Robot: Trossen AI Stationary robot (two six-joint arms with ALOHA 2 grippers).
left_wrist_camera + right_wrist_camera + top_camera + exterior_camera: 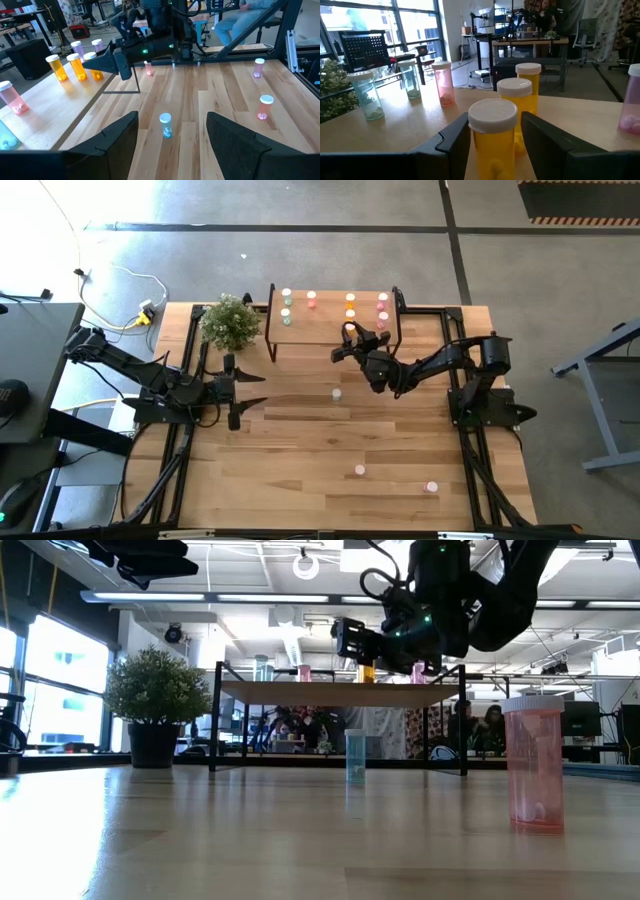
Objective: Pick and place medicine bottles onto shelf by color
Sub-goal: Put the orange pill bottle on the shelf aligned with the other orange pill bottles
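The shelf [300, 330] stands at the table's far middle and carries pale green [367, 95], pink [443, 82], orange [527, 80] and magenta [632, 100] medicine bottles, all upright. My right gripper [492, 135] reaches level over the shelf's near edge. It is open around another orange bottle [492, 130], in line with the two orange ones behind it. My left gripper [172, 145] hangs open over the table's left half, holding nothing. A pale green bottle [337, 393] and two pinkish ones [360, 470] [432, 487] stand on the table. My right gripper stands open around the orange bottle's body [480, 145] below its white cap [492, 114], one finger on each side. The fingers lie level and come from the table's near side. The bottle stands upright between the open fingers. It rests on the shelf.
A potted plant [231, 320] stands left of the shelf at the far edge. The table's black frame rails [190, 350] run along both sides. People sit in the room beyond the table [490, 725].
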